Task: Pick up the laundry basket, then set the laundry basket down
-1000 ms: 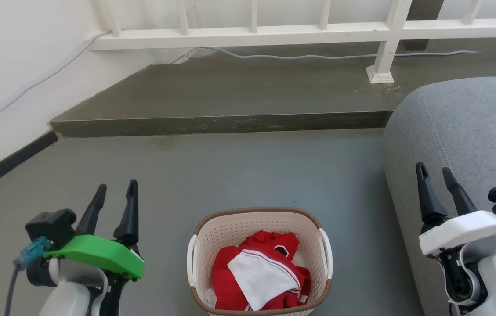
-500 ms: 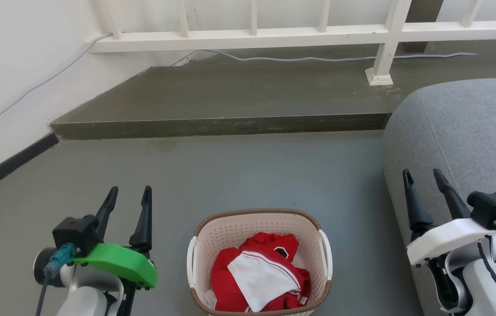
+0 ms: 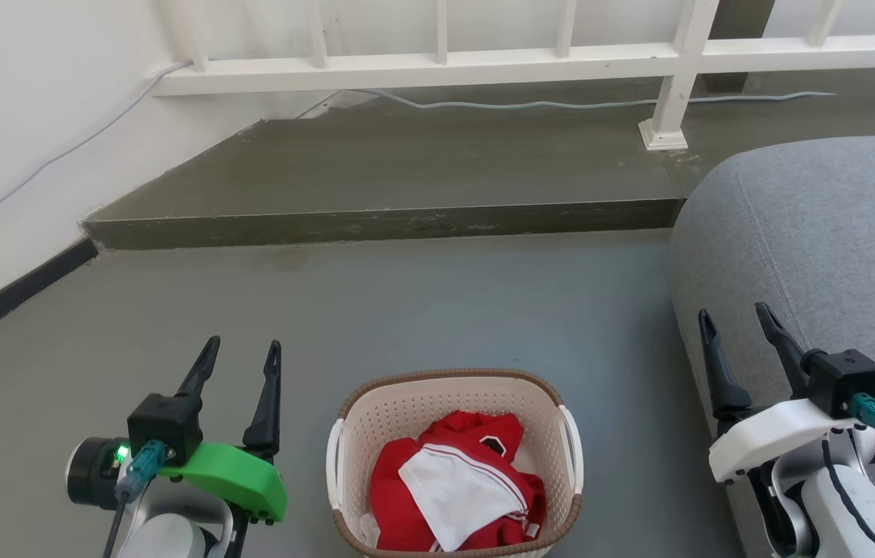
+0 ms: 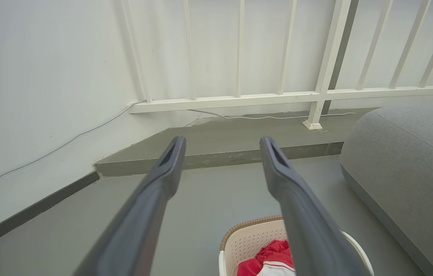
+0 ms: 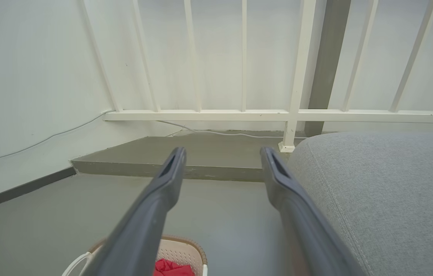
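**Head view:** A small, rounded-rectangular cream plastic laundry basket point(image 3: 406, 403) with perforated walls, a brown woven-look rim and two white side handles stands on the smooth grey concrete floor point(image 3: 421, 310). It is well short of the raised grey step point(image 3: 406, 170) and near the flank of a large grey fabric cushion point(image 3: 817, 232). A crumpled red-and-white garment point(image 3: 460, 480) lies inside it. The green-shelled left gripper point(image 3: 243, 343) hovers off the basket's left handle. The white-shelled right gripper point(image 3: 733, 311) hovers off its right handle, at the cushion's edge. Both claws are spread wide and hold nothing (neither touches the basket). A white-painted railing point(image 3: 437, 66) runs along the step's far side, with a thin pale cable point(image 3: 561, 101) trailing beneath it.

**Left wrist view:** The left claw's two long dark fingers point(image 4: 162, 184) are parted widely, with bare floor and step between them. The basket sits at the lower edge, partly behind the finger on that view's right, its red contents showing. A plain white wall point(image 4: 47, 76) rises beyond the floor's left edge.

**Right wrist view:** The right claw's fingers are spread just as wide and are empty. The basket's rim and one white handle show at the bottom edge, beside the finger on that view's left. The cushion lies on the right.
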{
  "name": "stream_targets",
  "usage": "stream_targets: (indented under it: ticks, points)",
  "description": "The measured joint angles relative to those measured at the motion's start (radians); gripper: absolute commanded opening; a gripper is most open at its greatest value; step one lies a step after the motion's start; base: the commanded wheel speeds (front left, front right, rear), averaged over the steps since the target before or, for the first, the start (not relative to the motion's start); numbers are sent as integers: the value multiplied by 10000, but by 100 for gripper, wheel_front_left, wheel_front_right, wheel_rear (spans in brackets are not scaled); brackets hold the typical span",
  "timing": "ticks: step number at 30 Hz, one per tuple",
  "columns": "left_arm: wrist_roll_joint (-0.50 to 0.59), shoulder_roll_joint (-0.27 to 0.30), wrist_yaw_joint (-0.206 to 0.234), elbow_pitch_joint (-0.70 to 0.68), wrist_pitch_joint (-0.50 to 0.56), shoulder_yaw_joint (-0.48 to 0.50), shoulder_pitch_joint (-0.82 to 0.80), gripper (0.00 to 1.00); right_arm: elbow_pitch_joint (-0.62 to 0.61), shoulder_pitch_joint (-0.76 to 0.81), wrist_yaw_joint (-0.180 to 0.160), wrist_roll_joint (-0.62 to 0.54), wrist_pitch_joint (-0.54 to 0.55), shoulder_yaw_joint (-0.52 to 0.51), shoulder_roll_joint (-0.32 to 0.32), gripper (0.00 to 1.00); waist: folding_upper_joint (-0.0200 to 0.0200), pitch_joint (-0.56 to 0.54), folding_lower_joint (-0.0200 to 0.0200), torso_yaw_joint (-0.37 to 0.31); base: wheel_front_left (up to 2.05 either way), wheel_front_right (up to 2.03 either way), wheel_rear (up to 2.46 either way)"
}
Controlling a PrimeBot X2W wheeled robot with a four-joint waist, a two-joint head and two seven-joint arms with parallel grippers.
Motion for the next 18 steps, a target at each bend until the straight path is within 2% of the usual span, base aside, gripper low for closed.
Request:
stream_targets:
  ticks: [18]
  points:
    - [40, -10, 88, 153, -67, 33, 0, 100, 104, -3, -25, -100, -12, -192, 10, 100, 0, 152, 0, -116, 0, 0, 0]
